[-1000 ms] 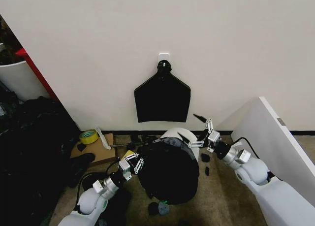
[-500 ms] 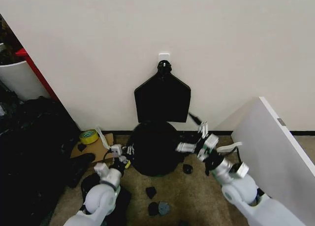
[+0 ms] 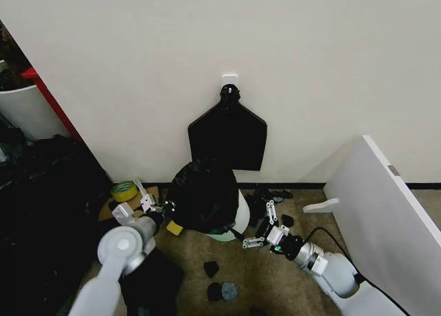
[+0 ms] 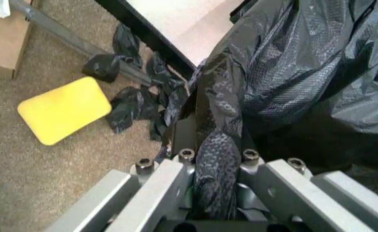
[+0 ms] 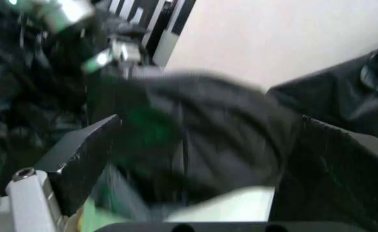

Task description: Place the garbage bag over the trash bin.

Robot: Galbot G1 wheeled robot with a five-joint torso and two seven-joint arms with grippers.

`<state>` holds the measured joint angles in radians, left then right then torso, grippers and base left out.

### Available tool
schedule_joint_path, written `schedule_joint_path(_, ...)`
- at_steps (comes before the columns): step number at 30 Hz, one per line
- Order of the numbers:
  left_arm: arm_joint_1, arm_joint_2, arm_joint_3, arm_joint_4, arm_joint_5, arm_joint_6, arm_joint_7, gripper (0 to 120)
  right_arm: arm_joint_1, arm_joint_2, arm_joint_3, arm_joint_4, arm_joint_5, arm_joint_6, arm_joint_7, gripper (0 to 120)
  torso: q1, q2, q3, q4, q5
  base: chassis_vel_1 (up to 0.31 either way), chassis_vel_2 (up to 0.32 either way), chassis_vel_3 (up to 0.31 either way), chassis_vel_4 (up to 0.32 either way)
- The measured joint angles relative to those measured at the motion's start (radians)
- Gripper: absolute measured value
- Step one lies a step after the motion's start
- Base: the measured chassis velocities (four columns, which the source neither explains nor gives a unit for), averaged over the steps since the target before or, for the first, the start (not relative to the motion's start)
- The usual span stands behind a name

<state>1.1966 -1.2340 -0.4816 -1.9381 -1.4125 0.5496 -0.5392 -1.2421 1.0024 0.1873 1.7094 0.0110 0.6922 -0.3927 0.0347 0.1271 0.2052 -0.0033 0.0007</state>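
Bin [image 3: 233, 223] now upright, bag [image 3: 202, 194] draped over it. Your left gripper [image 4: 216, 159] clamps bag edge; right gripper [image 3: 264, 226] spread, beside bin.

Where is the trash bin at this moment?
In the head view, the trash bin stands on the floor by the wall, below the flat black sheet. The garbage bag covers most of it, between the left gripper and right gripper.
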Motion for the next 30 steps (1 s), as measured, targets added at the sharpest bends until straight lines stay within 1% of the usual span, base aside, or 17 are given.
schedule_joint_path(6,0.001,0.001,-0.011,-0.010,-0.020,0.020,0.001,2,0.011,0.013,-0.008,-0.035,-0.021,0.000,0.023,100,0.000,0.000,0.000,0.0001,-0.0002,0.000,0.000,0.000,0.000)
schedule_joint_path(13,0.012,-0.003,-0.008,-0.033,-0.026,0.027,0.008,2,0.004,0.029,-0.032,-0.038,0.022,-0.020,0.034,100,0.000,0.000,0.000,0.0001,0.0000,0.000,0.000,0.000,0.000)
schedule_joint_path(23,0.025,-0.003,-0.013,-0.066,-0.040,0.035,0.014,2,0.003,0.037,-0.011,-0.073,-0.104,-0.024,0.097,100,0.000,0.000,0.000,0.0001,0.0000,0.000,0.000,0.000,0.000)
schedule_joint_path(26,0.025,-0.002,-0.013,-0.066,-0.040,0.035,0.016,2,0.003,0.036,-0.005,-0.072,-0.108,-0.019,0.099,100,0.000,0.000,0.000,0.0001,0.0001,0.000,0.000,0.000,0.000)
schedule_joint_path(28,0.025,-0.002,-0.012,-0.065,-0.030,0.030,0.021,2,0.003,0.029,0.000,-0.062,-0.056,-0.004,0.085,100,0.000,0.000,0.000,0.0001,0.0001,0.000,0.000,0.000,0.000)
schedule_joint_path(30,0.025,-0.002,-0.007,-0.059,-0.010,0.018,0.031,2,0.001,0.022,0.006,-0.050,0.077,0.020,0.004,100,0.000,0.000,0.000,0.0001,0.0001,0.000,0.000,0.000,0.000)
